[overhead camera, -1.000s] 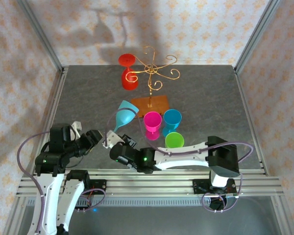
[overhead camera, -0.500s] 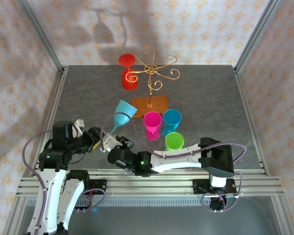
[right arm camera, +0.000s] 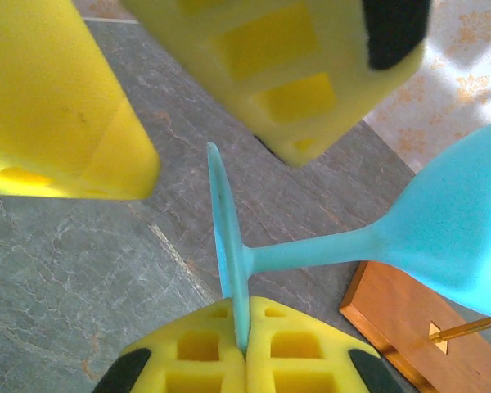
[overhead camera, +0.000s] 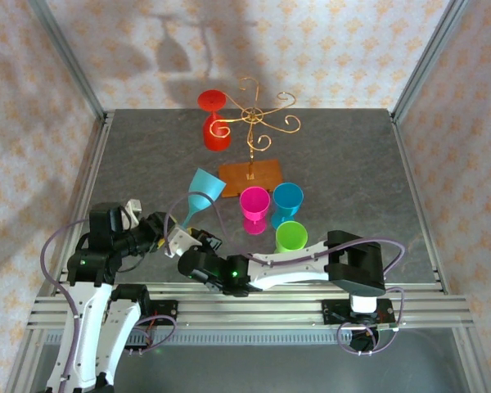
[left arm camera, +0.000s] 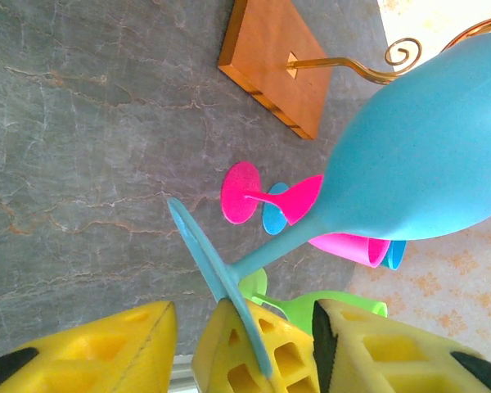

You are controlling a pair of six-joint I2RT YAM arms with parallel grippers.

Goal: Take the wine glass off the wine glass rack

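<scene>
A light blue wine glass (overhead camera: 204, 187) is held tilted above the table, off the rack. My right gripper (right arm camera: 244, 327) is shut on the rim of its round foot (right arm camera: 227, 237), with the stem pointing away toward the bowl (right arm camera: 458, 246). My left gripper (left arm camera: 244, 315) is open, and its yellow fingers (right arm camera: 61, 106) straddle the same foot (left arm camera: 209, 254) without touching it. The two grippers meet at the near left (overhead camera: 178, 237). A red wine glass (overhead camera: 215, 131) hangs upside down on the gold wire wine glass rack (overhead camera: 258, 115), which stands on its wooden base (overhead camera: 251, 173).
Pink (overhead camera: 254, 202), blue (overhead camera: 288, 198) and green (overhead camera: 291, 236) wine glasses stand close together just right of the grippers, in front of the rack base (left arm camera: 278, 65). Metal frame posts and patterned walls enclose the grey table (overhead camera: 352, 164).
The right arm has barely moved the blue glass, whose foot is between the left gripper's fingers. The left gripper's jaws have narrowed.
</scene>
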